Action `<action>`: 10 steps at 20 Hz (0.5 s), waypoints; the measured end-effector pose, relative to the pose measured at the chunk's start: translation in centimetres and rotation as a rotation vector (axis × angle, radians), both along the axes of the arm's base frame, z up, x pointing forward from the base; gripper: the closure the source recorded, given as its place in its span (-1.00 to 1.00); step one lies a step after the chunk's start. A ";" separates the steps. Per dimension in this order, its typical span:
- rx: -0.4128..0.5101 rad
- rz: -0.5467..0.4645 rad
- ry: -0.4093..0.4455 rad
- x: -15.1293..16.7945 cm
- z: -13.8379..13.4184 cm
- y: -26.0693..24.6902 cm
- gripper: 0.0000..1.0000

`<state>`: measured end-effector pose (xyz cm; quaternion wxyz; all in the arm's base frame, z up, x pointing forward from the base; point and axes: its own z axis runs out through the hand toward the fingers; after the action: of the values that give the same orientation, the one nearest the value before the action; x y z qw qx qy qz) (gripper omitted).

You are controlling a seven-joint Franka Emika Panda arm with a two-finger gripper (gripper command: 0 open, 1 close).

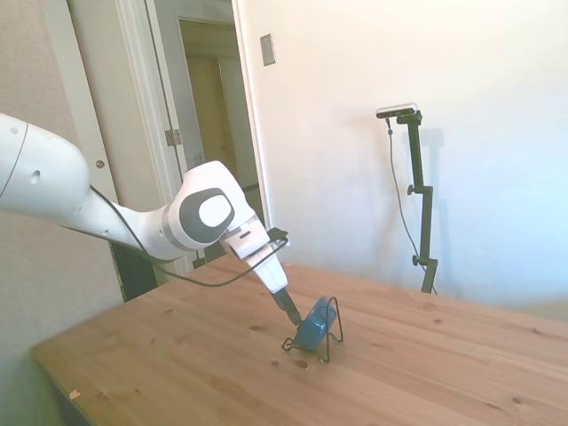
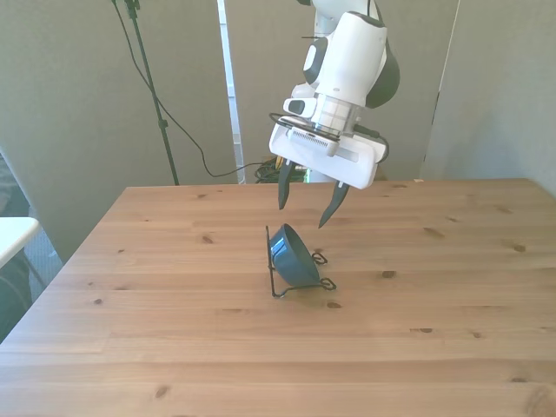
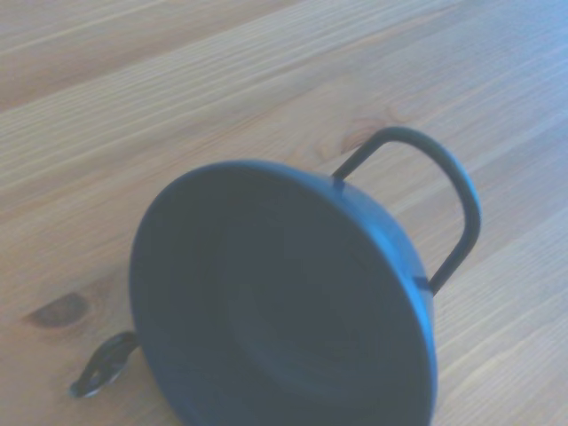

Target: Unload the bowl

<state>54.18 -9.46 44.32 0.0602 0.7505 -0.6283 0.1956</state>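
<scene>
- Now the hand (image 2: 303, 210) hangs open and empty just above the bowl (image 2: 292, 255)
- Ideally, straddle the upper rim; close firmly; lift clear of the wire stand (image 2: 274, 269)

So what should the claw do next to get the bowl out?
Probably go down a little so the open claw sits around the rim of the bowl. The bowl leans on its edge in the wire stand, and the claw hangs just above it, holding nothing.
</scene>
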 end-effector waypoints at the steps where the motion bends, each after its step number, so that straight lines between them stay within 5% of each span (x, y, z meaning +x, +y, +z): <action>1: 0.001 -0.011 0.004 0.3 -0.2 -0.7 -1.00; 10: 0.005 -0.067 0.041 1.1 -2.6 -4.1 -1.00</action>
<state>55.31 -13.53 41.72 0.0779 0.7330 -0.6523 0.1766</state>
